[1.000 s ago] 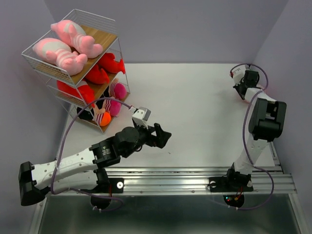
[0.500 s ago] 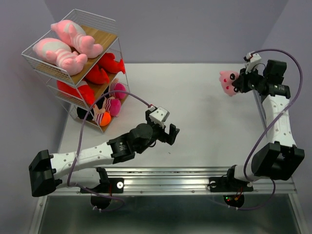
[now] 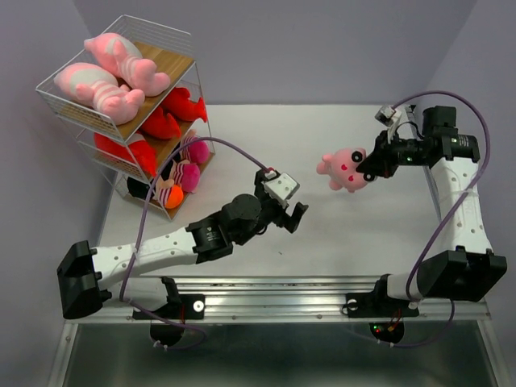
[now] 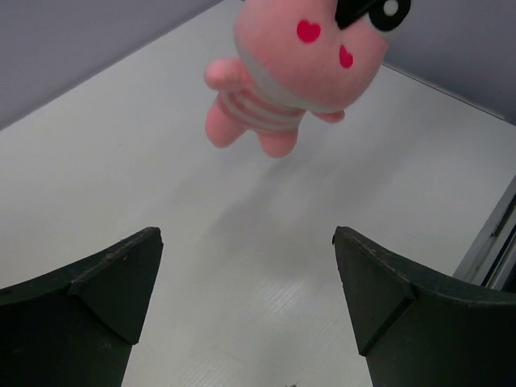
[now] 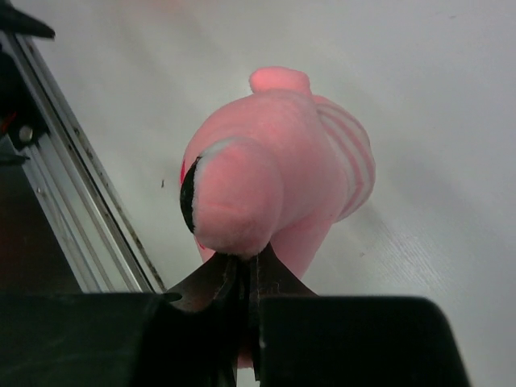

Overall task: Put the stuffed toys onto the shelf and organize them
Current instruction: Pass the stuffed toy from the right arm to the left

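Carried inward from the far right edge, the small pink striped plush toy with red hearts [image 3: 343,170] is now held in the air above the white table [image 3: 322,242]. It is pinched near its head in the tightly closed right gripper [image 3: 368,166]. The left gripper [image 3: 292,214] has been swung toward it, jaws spread wide and empty. Other pink and red plush toys [image 3: 109,85] are seen lying on the white wire shelf with wooden boards [image 3: 173,59], far left.
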Tool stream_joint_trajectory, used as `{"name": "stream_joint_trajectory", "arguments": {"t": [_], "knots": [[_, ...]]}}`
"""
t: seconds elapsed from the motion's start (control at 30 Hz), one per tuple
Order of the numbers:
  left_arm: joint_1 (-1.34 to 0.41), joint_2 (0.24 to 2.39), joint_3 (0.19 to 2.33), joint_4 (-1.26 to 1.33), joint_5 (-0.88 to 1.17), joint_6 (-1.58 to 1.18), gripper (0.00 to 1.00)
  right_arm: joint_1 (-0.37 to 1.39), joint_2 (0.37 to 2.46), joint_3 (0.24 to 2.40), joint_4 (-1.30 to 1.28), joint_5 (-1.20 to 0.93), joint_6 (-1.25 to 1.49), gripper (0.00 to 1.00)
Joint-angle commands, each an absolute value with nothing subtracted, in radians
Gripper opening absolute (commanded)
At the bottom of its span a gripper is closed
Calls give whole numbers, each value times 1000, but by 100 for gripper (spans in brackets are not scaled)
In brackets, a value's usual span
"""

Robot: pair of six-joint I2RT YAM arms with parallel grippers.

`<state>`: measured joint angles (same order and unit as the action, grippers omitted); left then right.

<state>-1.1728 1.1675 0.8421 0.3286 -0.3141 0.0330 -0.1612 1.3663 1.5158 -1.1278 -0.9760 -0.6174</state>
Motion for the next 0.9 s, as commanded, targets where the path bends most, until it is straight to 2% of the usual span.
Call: {"name": "stream_joint_trajectory", "arguments": {"t": [0.0, 0.1, 0.43, 0.57, 0.7, 0.87], "knots": [[-1180, 1164, 957, 336, -195, 153, 99, -88, 1330, 1529, -1387, -924, -936, 1], [-1175, 1221, 1021, 331, -99, 158, 99, 0, 1299, 1496, -1385, -876, -954, 1], [-1169, 1290, 1091, 308, 135, 167, 99, 101, 1212, 1450, -1387, -870, -1031, 2], [-1079, 1194, 1022, 314, 202, 141, 99, 191, 1172, 1398, -1387, -923, -1026, 2], [-941, 1043, 829, 429, 409, 126, 99, 245, 1152, 1358, -1387, -995, -1023, 2], [-877, 1022, 747, 411, 498, 216, 99, 267, 1173, 1361, -1387, -1068, -1016, 3]]}}
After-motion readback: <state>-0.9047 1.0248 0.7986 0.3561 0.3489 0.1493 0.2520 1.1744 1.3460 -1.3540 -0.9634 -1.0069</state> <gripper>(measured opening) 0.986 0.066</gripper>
